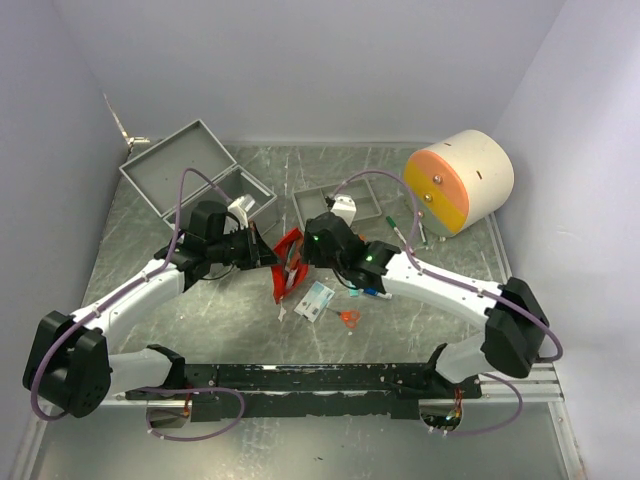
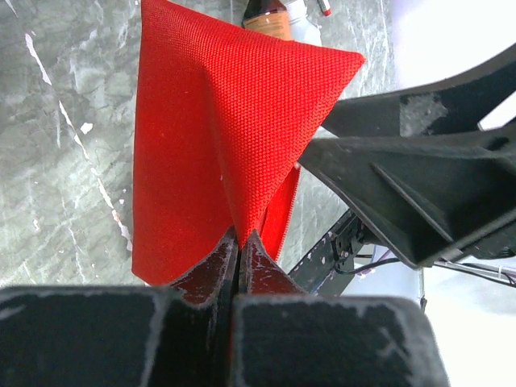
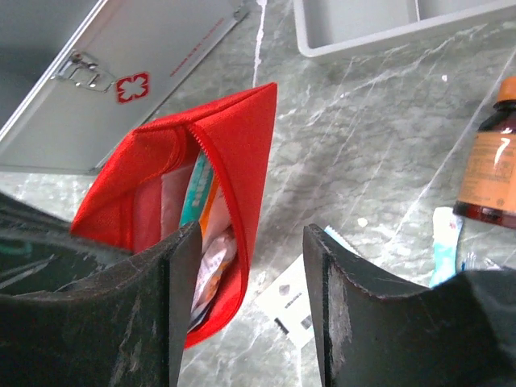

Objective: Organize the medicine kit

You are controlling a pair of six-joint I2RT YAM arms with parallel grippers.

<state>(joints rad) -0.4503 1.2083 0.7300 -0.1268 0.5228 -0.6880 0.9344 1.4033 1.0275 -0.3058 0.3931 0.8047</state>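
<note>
Red pouch (image 1: 287,265) at the middle of the tabletop, mouth unzipped with packets (image 3: 203,189) inside, left claw (image 2: 239,242) clenched on a fold of its fabric, right claw (image 3: 250,298) released, jaws spread at the pouch mouth, gray case (image 1: 185,165) lying open at the far left corner

Coarse woven red cloth pouch (image 2: 218,121)

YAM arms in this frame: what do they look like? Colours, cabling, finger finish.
The left arm and right arm: white link shells, black joint housings, a mauve cable looping along each. Two green lights on the right wrist. The left end effector and right end effector: black angular fingers, edges scuffed whitish.
</note>
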